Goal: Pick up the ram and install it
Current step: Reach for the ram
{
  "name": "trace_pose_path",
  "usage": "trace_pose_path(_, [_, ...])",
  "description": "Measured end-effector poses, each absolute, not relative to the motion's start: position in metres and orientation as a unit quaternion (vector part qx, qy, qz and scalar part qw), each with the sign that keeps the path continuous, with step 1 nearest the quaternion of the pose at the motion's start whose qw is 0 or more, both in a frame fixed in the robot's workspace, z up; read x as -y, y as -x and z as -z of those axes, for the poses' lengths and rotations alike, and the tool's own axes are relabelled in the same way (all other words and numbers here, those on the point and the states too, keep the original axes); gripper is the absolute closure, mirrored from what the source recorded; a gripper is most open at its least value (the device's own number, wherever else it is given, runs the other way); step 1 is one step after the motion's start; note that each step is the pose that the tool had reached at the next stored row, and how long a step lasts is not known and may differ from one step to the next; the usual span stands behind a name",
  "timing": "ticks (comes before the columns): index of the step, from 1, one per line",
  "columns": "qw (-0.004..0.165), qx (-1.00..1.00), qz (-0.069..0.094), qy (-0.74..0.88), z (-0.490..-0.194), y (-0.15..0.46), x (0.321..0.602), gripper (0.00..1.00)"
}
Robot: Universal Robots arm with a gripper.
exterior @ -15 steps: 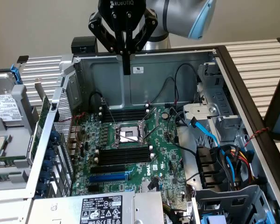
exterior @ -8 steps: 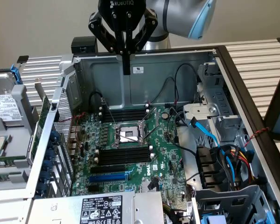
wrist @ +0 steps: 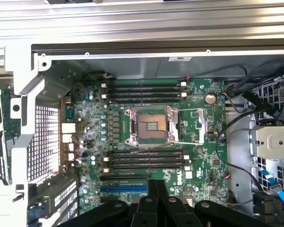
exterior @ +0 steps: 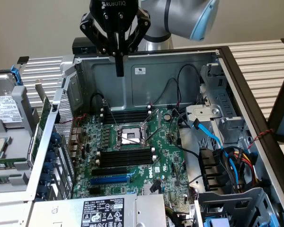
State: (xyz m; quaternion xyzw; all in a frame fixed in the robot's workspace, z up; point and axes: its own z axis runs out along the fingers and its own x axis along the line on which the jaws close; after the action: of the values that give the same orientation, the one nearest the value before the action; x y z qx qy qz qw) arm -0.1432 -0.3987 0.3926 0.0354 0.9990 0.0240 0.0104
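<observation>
My gripper (exterior: 119,68) hangs shut and holds nothing, high over the back of the open computer case (exterior: 146,59); in the wrist view its black fingers (wrist: 156,203) point at the green motherboard (wrist: 199,109). The ram lies in the grey holders at the exterior view's far left, well apart from the gripper; the wrist view shows a green expansion card beside the perforated wall. Black memory slots (exterior: 125,158) lie on both sides of the CPU socket (exterior: 128,137).
Black and blue cables (exterior: 217,142) and drive bays crowd the case at the exterior view's right. A power supply with a label (exterior: 102,210) sits at the front. A drive cage (exterior: 4,123) stands outside at the left.
</observation>
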Motion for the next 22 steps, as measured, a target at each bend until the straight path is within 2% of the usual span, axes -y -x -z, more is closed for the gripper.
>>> trace_pose_path(22, [0.01,-0.999,-0.024,-0.036,-0.393,0.227,0.398,0.9])
